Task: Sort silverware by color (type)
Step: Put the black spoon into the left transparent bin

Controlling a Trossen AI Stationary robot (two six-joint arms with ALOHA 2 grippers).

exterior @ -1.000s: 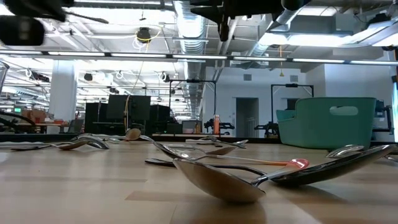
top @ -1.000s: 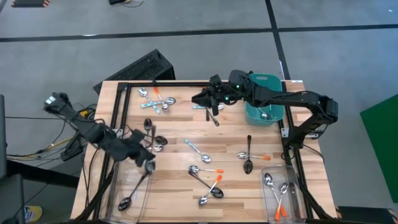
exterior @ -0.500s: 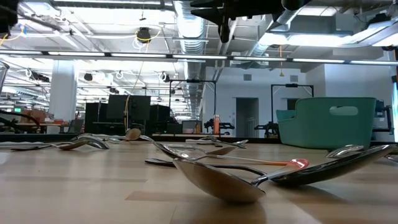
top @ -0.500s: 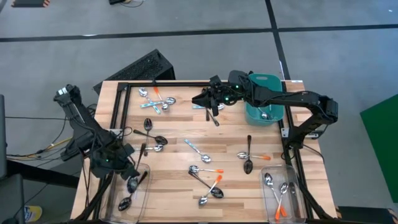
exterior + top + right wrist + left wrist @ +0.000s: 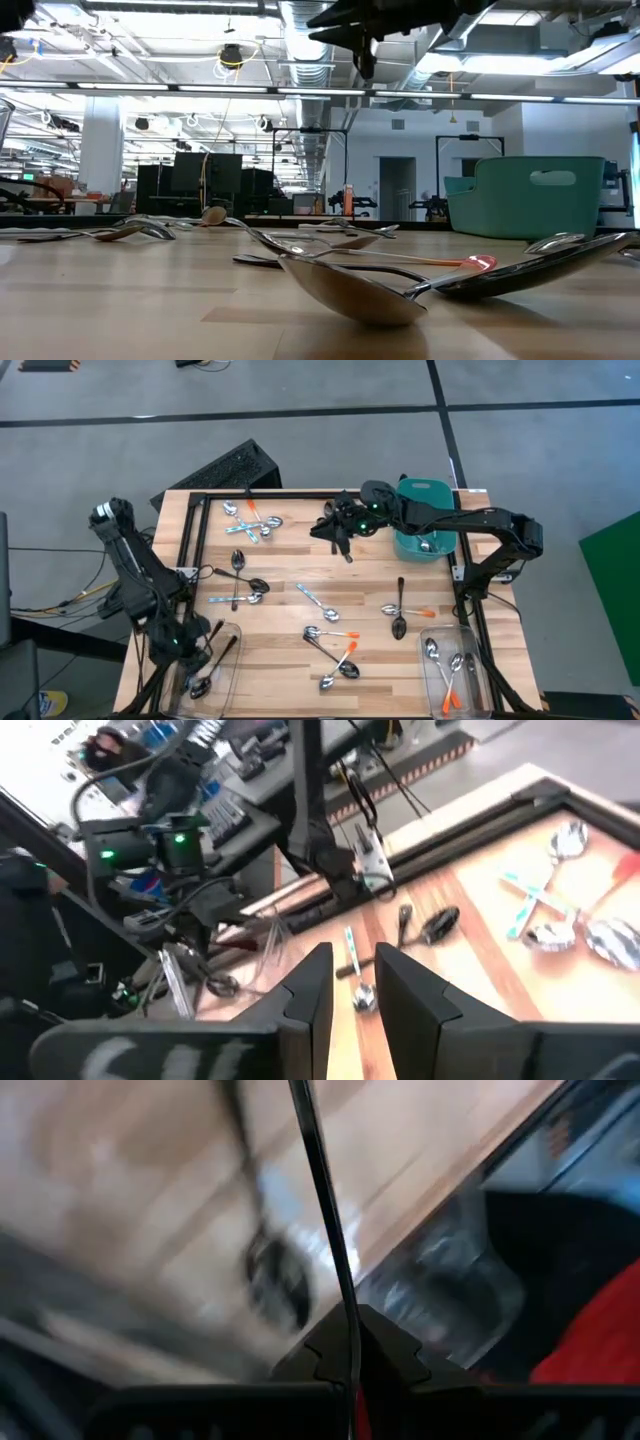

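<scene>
Two of my arms are at work over the table [image 5: 290,575], and I place everything by the teal tub [image 5: 425,530] at its far right edge. Nearest, at the front corner diagonally opposite the tub, my left gripper [image 5: 190,652] hangs over a clear bin [image 5: 232,632], clenched on the thin handle of a dark-handled spoon [image 5: 322,1230]. Another dark spoon [image 5: 200,685] lies in that bin. Straight in front of the tub, a second clear bin [image 5: 430,632] holds a few orange-handled spoons [image 5: 450,695]. Between the bins and the tub the rest of the silverware [image 5: 320,600] lies scattered, orange, light blue and plain metal. Farthest, just beside the tub, my right gripper [image 5: 335,530] hovers above the table, fingers [image 5: 310,990] slightly apart, nothing visible between them
</scene>
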